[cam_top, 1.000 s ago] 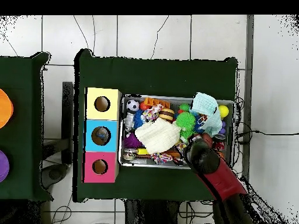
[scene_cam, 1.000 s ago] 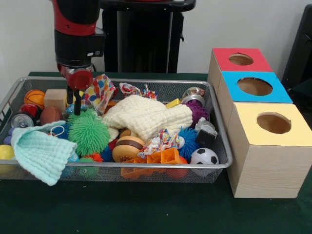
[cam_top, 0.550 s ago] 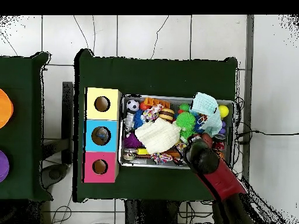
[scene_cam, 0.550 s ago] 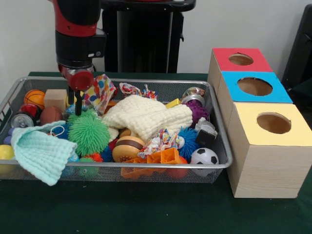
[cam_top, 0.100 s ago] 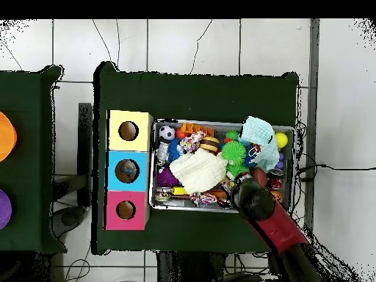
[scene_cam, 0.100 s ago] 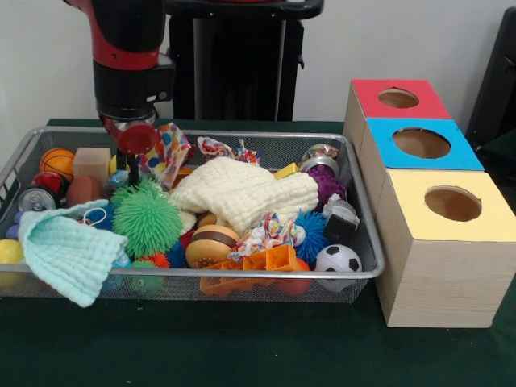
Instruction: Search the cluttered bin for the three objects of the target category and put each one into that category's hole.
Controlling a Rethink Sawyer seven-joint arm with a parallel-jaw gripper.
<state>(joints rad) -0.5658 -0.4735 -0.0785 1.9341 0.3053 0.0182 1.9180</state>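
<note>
A wire bin (scene_cam, 0.100 s ago: 242, 137) holds a heap of toys and cloths. My gripper (scene_cam, 0.100 s ago: 131, 168) hangs over the bin's back left part, its tip dipping behind a green spiky ball (scene_cam, 0.100 s ago: 147, 219) and beside a wooden block (scene_cam, 0.100 s ago: 91, 164). A brown football (scene_cam, 0.100 s ago: 83, 191), a basketball (scene_cam, 0.100 s ago: 56, 161) and a soccer ball (scene_cam, 0.100 s ago: 338, 260) lie among the clutter. Right of the bin stand three boxes with round holes: red (scene_cam, 0.100 s ago: 395, 101), blue (scene_cam, 0.100 s ago: 419, 143) and yellow (scene_cam, 0.100 s ago: 451, 205). In the overhead view the arm (cam_top, 0.100 s ago: 255, 197) covers the gripper above the bin (cam_top, 0.100 s ago: 220, 123).
A cream cloth (scene_cam, 0.100 s ago: 242, 192) covers the bin's middle and a mint cloth (scene_cam, 0.100 s ago: 68, 254) drapes over its front left rim. A can (scene_cam, 0.100 s ago: 36, 197), a purple spiky ball (scene_cam, 0.100 s ago: 326, 184), a blue spiky ball (scene_cam, 0.100 s ago: 310, 228) and an orange plastic piece (scene_cam, 0.100 s ago: 258, 262) crowd the rest.
The gripper has shifted slightly right and lower, sinking further behind the green spiky ball. The toys have not moved.
</note>
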